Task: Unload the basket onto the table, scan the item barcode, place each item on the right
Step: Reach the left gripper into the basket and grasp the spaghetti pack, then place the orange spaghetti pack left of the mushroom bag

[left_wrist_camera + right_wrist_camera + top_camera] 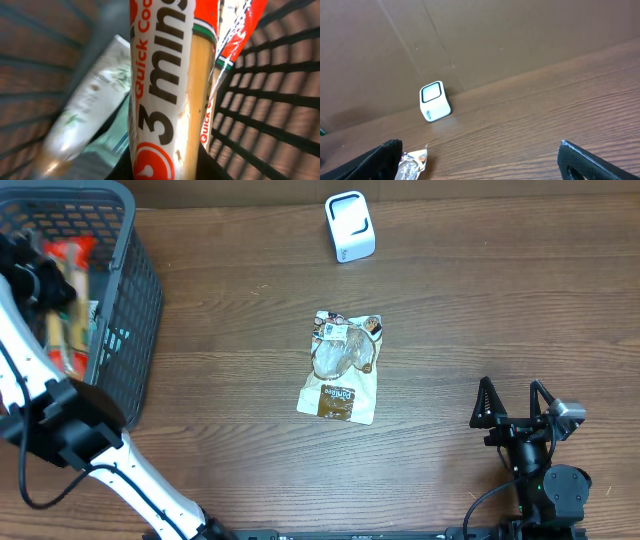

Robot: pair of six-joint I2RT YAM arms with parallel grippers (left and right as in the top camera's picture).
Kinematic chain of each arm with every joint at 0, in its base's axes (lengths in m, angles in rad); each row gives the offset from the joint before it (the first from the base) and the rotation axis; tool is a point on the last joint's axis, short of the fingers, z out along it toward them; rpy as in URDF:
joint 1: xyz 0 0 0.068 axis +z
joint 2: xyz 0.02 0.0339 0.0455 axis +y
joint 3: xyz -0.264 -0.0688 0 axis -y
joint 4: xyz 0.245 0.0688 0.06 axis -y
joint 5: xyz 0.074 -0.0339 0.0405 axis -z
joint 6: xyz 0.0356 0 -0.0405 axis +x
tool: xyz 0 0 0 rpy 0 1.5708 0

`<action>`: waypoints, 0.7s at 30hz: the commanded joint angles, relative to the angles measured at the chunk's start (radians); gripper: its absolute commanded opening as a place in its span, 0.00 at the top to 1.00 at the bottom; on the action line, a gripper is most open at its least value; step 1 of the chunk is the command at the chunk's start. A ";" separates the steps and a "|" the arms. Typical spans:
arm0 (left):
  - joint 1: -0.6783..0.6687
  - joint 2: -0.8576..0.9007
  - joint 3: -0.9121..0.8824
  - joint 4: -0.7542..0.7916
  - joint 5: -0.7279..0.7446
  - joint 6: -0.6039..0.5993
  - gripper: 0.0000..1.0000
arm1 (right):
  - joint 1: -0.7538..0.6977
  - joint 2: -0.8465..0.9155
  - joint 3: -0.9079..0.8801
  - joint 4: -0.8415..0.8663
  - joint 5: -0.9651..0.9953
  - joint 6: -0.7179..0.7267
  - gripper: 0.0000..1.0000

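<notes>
My left gripper (45, 280) reaches down into the grey basket (135, 300) at the far left. In the left wrist view its dark jaws (165, 170) press both sides of a long red and white pasta packet (160, 75) printed "Quick Cook 3 mins", so it is shut on it. The white barcode scanner (350, 226) stands at the back of the table, also in the right wrist view (435, 101). My right gripper (515, 402) rests near the front right, open and holding nothing (480, 160).
A crinkled snack bag (342, 366) lies flat mid-table, well to the left of my right gripper. A white tube (90, 110) and a teal packet (117, 137) lie in the basket under the pasta. The basket's mesh wall (270, 100) stands close on the right.
</notes>
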 commanded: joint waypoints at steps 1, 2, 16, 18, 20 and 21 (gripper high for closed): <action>-0.007 -0.047 0.217 -0.092 0.010 -0.070 0.96 | -0.008 -0.007 -0.010 0.003 0.005 0.000 0.00; -0.007 -0.047 0.267 -0.121 0.017 -0.076 0.96 | -0.008 -0.007 -0.010 0.003 0.005 0.000 0.00; -0.080 -0.241 0.481 -0.209 0.218 -0.129 0.96 | -0.008 -0.007 -0.010 0.003 0.005 0.000 0.00; -0.126 -0.278 0.465 -0.209 0.220 -0.158 0.96 | -0.008 -0.007 -0.010 0.003 0.005 0.000 0.00; -0.195 -0.317 0.422 -0.209 0.214 -0.162 0.96 | -0.008 -0.007 -0.010 0.003 0.005 0.000 0.00; -0.233 -0.335 0.391 -0.209 0.200 -0.163 0.96 | -0.008 -0.007 -0.010 0.003 0.005 0.000 0.00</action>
